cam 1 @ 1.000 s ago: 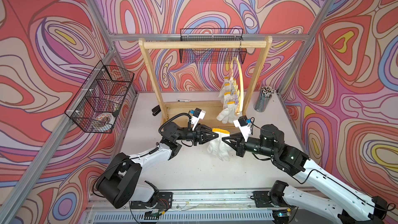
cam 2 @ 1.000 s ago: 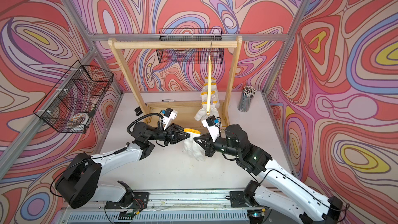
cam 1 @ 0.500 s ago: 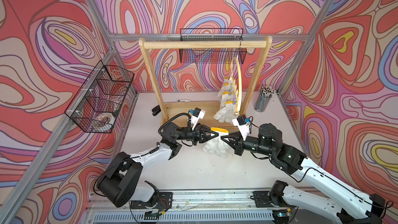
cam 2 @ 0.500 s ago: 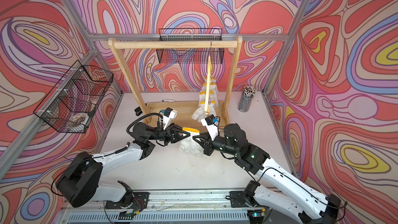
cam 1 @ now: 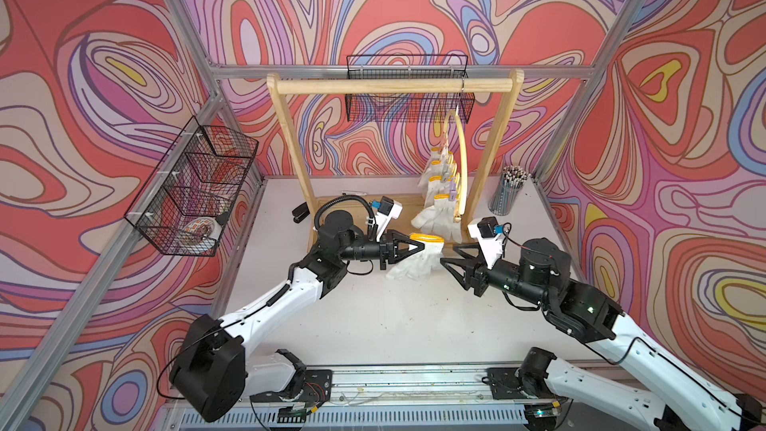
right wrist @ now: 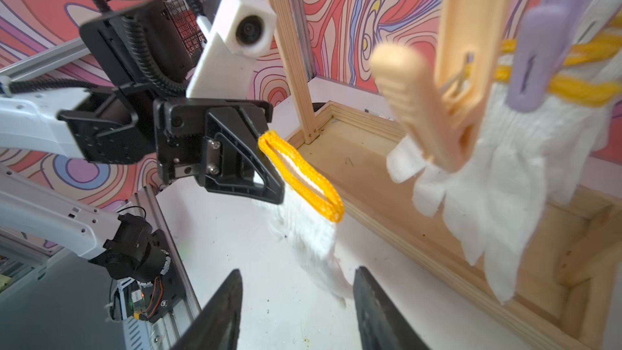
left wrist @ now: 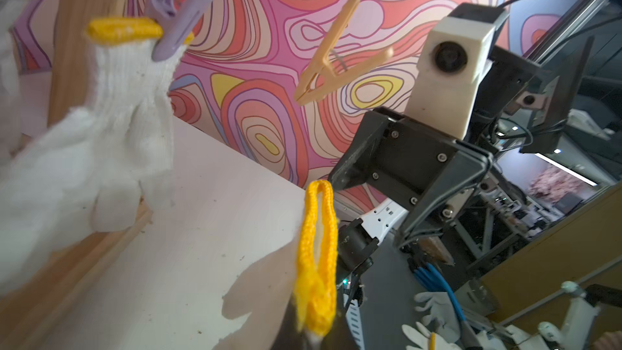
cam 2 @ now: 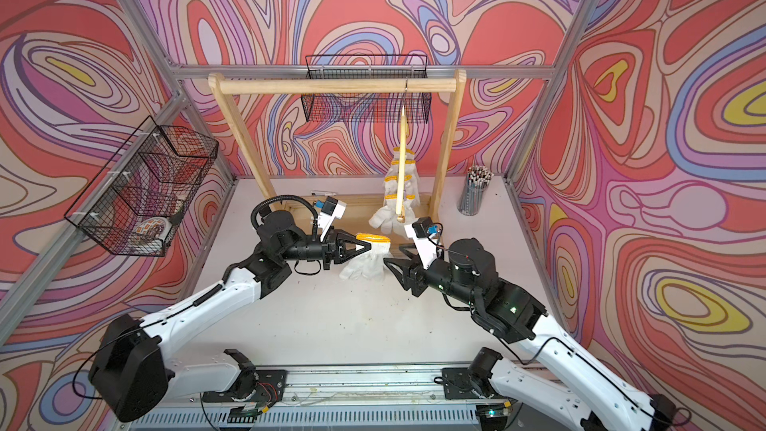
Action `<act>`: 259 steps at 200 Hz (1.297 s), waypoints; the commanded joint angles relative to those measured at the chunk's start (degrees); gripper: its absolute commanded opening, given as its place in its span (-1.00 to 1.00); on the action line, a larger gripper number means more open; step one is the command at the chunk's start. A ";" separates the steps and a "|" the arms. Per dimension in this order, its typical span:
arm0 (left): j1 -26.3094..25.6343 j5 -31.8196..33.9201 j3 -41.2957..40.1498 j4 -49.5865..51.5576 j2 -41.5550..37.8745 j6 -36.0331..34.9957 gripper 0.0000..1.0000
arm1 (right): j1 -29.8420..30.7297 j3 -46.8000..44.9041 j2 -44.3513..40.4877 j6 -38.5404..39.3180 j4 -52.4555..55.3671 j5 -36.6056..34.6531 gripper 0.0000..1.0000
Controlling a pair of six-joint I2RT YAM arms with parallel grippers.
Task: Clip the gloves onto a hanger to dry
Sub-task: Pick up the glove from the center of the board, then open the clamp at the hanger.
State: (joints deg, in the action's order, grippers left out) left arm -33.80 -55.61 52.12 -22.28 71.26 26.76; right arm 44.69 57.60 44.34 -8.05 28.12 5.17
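One white glove [cam 1: 415, 262] [cam 2: 364, 262] with a yellow cuff [left wrist: 318, 247] hangs over the table, held only by my left gripper [cam 1: 422, 245] [cam 2: 369, 247], which is shut on the cuff [right wrist: 299, 176]. My right gripper [cam 1: 448, 254] [cam 2: 393, 254] [right wrist: 298, 311] stands open just beside the glove's cuff, holding nothing. Behind them the pale yellow hanger [cam 1: 462, 159] [cam 2: 401, 167] hangs from the wooden rail with several gloves [cam 1: 439, 201] [cam 2: 393, 209] [right wrist: 498, 180] clipped on it. An empty yellow clip [left wrist: 323, 75] [right wrist: 437, 102] dangles close above the held glove.
The wooden rail frame [cam 1: 393, 87] stands at the back on a wooden base tray [right wrist: 370, 149]. A wire basket [cam 1: 195, 188] is fixed to the left wall and another [cam 1: 408, 93] to the back wall. A pencil cup [cam 1: 505, 196] stands at the back right.
My right gripper has opened, let go of the glove and drawn back a little. The left gripper has shut on the cuff, and the glove now hangs from it alone.
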 commanded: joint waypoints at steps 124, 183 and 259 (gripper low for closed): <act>-3.88 13.60 19.07 26.78 8.79 -25.54 -1.00 | -0.63 22.61 13.63 21.24 16.18 -11.28 0.23; -4.52 16.93 18.56 25.25 8.02 -26.26 -1.00 | -18.76 20.45 14.29 20.61 12.43 8.70 0.24; -4.51 12.99 18.19 18.92 9.33 -24.23 -1.00 | -23.33 25.27 21.99 29.14 19.53 28.31 0.25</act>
State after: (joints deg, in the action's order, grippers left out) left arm -38.22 -40.84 69.63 0.23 79.99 2.15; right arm 22.48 81.73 65.78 17.19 43.83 25.74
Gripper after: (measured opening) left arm 0.064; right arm 0.623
